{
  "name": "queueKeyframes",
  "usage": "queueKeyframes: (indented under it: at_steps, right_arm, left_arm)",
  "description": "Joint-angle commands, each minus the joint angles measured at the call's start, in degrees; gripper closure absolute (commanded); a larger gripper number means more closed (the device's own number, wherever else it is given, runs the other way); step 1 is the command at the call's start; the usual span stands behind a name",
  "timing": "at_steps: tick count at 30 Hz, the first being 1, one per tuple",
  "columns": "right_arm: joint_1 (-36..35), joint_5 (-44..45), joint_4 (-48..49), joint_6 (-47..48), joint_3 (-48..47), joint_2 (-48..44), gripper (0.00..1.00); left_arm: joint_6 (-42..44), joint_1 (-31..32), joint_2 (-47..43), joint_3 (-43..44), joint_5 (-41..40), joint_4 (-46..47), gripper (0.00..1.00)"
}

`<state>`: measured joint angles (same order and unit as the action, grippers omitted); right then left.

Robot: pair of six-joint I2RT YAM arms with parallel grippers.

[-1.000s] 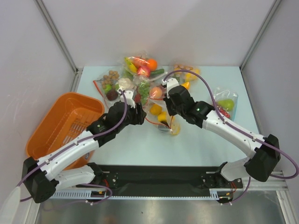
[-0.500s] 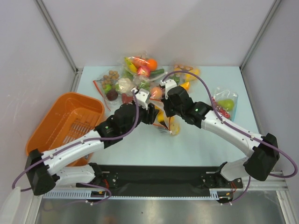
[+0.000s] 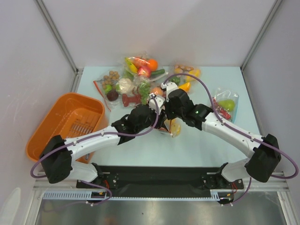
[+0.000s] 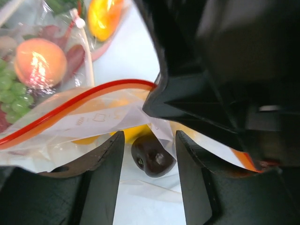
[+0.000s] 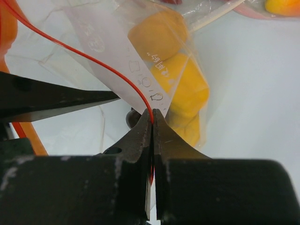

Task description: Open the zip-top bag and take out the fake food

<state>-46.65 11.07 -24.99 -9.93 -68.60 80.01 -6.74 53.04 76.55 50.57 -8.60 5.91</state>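
The bag [image 3: 172, 127] lies on the table [image 3: 140, 147] at mid-frame in the top view, just below the pile of other bags [image 3: 136, 77]. Both arms meet over it. An orange basket [image 3: 70, 112] sits well apart at the left edge.

The right gripper [image 5: 153, 123] has its fingers pressed together on the bag's mouth, pinching the thin red strip [image 5: 93, 58]. From there the strip runs up toward the upper left of the right wrist view. Through the clear plastic, yellow pieces [image 5: 183, 89] show at upper centre.

The left gripper [image 4: 149, 139] has its fingers [image 4: 105, 187] spread apart and gripping nothing. They stand either side of a dark purple ball [image 4: 152, 157] low in the left wrist view. The bag's film and red strip cross the frame just above the fingertips. The black body of the right gripper fills the upper right of that view. A peach [image 4: 40, 61] in another bag shows at upper left.
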Motion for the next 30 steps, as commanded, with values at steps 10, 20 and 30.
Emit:
queueKeyframes:
  at_steps: [10, 20, 30]
  right_arm:
    - [2.2, 3.3, 1.5, -2.1, 1.2, -6.6, 1.00]
    - [4.2, 5.1, 2.5, -3.3, 2.6, -9.8, 1.00]
    - [5.3, 4.2, 3.2, -3.7, 3.8, -10.1, 1.00]
  left_arm:
    - [1.4, 0.2, 6.5, -2.4, 5.8, 6.4, 0.42]
    - [1.2, 0.2, 13.3, 0.1, 5.7, 4.6, 0.40]
    - [1.6, 0.4, 16.4, 1.8, 3.8, -1.6, 0.38]
